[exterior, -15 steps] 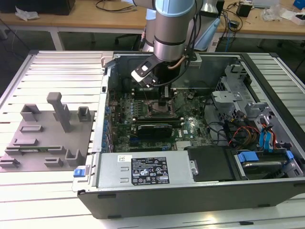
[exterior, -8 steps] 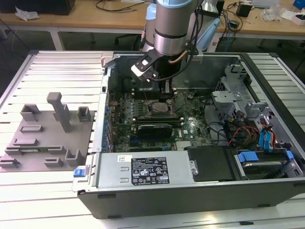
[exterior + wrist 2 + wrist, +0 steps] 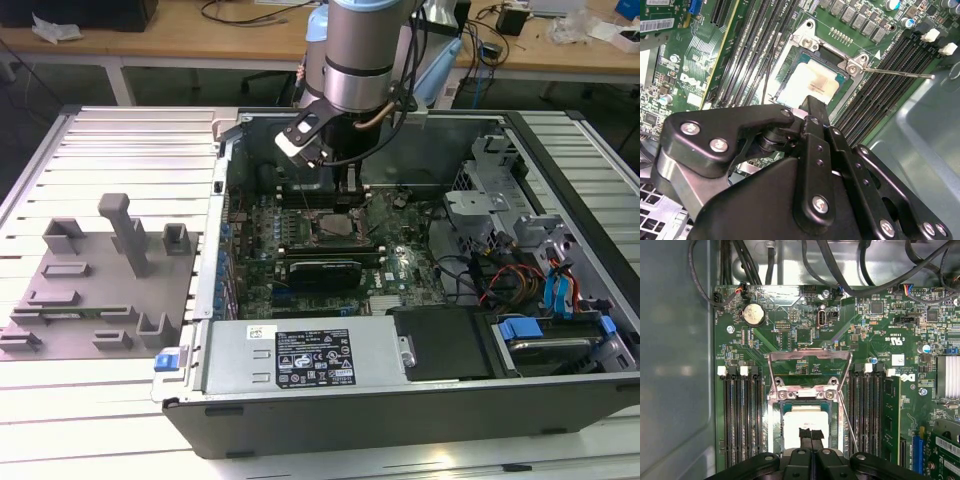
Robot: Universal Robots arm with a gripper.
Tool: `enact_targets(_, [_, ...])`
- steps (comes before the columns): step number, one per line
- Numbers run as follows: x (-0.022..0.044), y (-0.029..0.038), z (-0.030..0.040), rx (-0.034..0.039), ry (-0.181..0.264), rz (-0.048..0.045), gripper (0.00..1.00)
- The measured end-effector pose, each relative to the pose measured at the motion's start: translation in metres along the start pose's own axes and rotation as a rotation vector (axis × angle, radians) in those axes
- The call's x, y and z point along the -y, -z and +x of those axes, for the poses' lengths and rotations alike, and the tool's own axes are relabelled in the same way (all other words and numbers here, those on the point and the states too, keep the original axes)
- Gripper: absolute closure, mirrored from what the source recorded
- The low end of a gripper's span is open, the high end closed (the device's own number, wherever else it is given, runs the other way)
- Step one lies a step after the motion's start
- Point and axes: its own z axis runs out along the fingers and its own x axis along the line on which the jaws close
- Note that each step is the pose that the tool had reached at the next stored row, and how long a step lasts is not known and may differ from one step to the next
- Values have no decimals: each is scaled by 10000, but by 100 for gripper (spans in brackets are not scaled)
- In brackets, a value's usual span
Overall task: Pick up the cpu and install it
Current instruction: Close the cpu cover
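Note:
The cpu (image 3: 805,422), a flat square chip with a silvery-white top, lies in the motherboard socket (image 3: 774,432); it also shows in the second wrist view as the cpu (image 3: 812,82). My gripper (image 3: 811,434) hangs just over the chip's middle, its two black fingers pressed together with nothing between them. Whether the tips touch the chip's top I cannot tell. The socket's metal load plate (image 3: 809,356) stands swung open, and its thin lever (image 3: 900,74) sticks out to one side. In the exterior view the gripper (image 3: 350,188) reaches down into the open computer case, above the socket (image 3: 336,226).
Memory slots (image 3: 740,415) flank the socket on both sides. A grey fixture plate with upright blocks (image 3: 90,280) lies at the exterior view's left. The power supply (image 3: 300,357) lines the case's near wall. Drive cages and cables (image 3: 520,270) crowd the exterior view's right.

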Motion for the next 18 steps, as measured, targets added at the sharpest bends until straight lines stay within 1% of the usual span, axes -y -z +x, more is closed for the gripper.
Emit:
enact_targets(4, [0, 3, 0, 2, 0, 1, 89])
enact_targets(7, [0, 24, -1, 1, 0, 1, 89])
enact_targets(8, [0, 46, -1, 1, 0, 1, 89])
enact_targets(14, [0, 109, -3, 1, 0, 1, 89])
enact_targets(16, [0, 148, -4, 0, -1, 1, 89])
enact_targets(18, [0, 165, -5, 0, -1, 0, 89])
